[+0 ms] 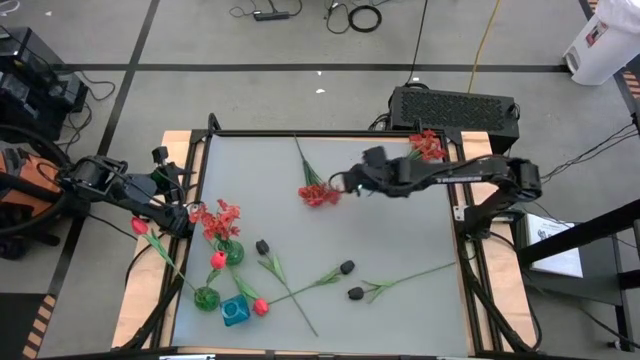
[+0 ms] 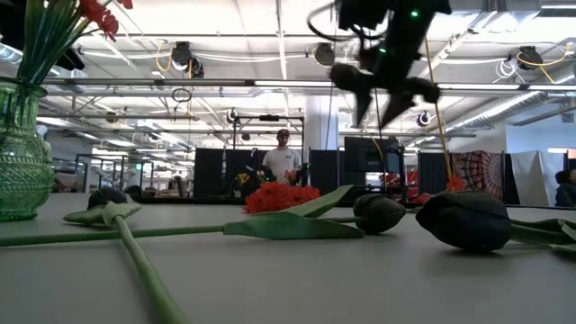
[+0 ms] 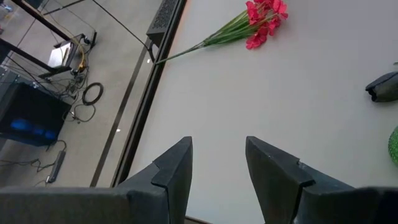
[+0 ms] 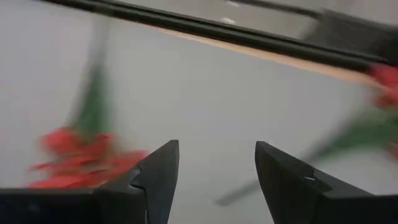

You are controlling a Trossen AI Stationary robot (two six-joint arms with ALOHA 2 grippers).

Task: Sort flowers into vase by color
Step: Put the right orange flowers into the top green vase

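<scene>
Pickup step: right gripper (image 1: 345, 183) hangs with jaws spread just beside a frilly red flower (image 1: 318, 194) lying mid-desk.
Next it must drop and pinch the stem; left gripper (image 1: 178, 215), jaws spread, waits by the vases (image 1: 231, 253).

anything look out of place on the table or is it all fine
One red clustered flower lies on the grey mat, at its far right corner beside the right arm. The other loose flowers lie on the mat. Nothing looks spilled or broken.
</scene>
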